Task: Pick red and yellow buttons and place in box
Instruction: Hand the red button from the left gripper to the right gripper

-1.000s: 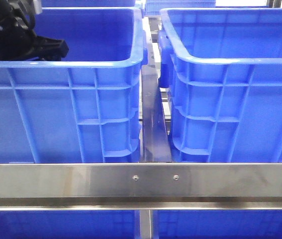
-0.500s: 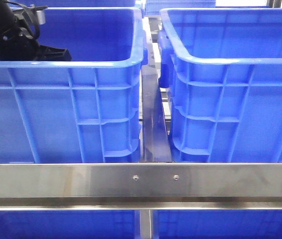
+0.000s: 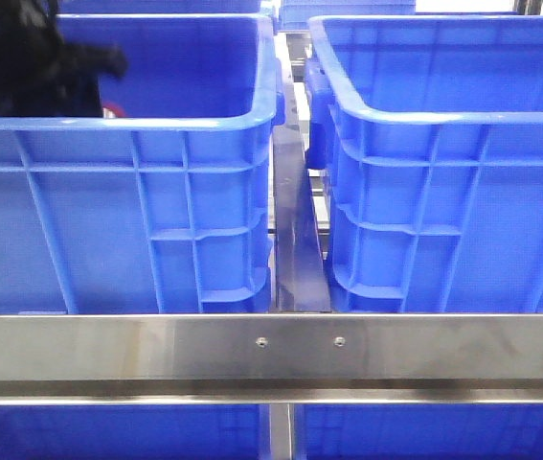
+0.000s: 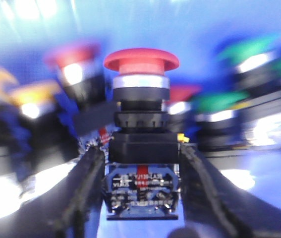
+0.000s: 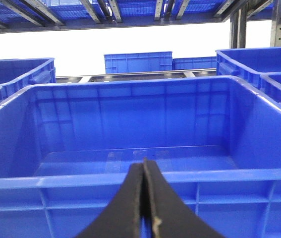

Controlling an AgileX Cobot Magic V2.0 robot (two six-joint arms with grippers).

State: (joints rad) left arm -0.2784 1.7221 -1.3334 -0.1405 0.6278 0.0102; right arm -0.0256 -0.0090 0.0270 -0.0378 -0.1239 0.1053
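My left gripper (image 4: 141,163) is shut on a red button (image 4: 141,62), a mushroom-headed push button with a black body and blue base, held upright between the black fingers (image 4: 83,183). Behind it, blurred, lie more red buttons (image 4: 76,54), yellow buttons (image 4: 31,94) and green buttons (image 4: 244,52). In the front view the left arm (image 3: 32,57) is a blurred black mass inside the left blue box (image 3: 118,182), with a speck of red (image 3: 108,111) at the rim. My right gripper (image 5: 144,171) is shut and empty, in front of an empty blue box (image 5: 140,144).
The right blue box (image 3: 443,172) stands beside the left one with a narrow gap between them. A steel rail (image 3: 271,350) crosses the front. More blue crates (image 5: 138,62) stand behind on the rack.
The left arm has moved inside the left box and now shows blurred in motion; a speck of red appears at the rim.
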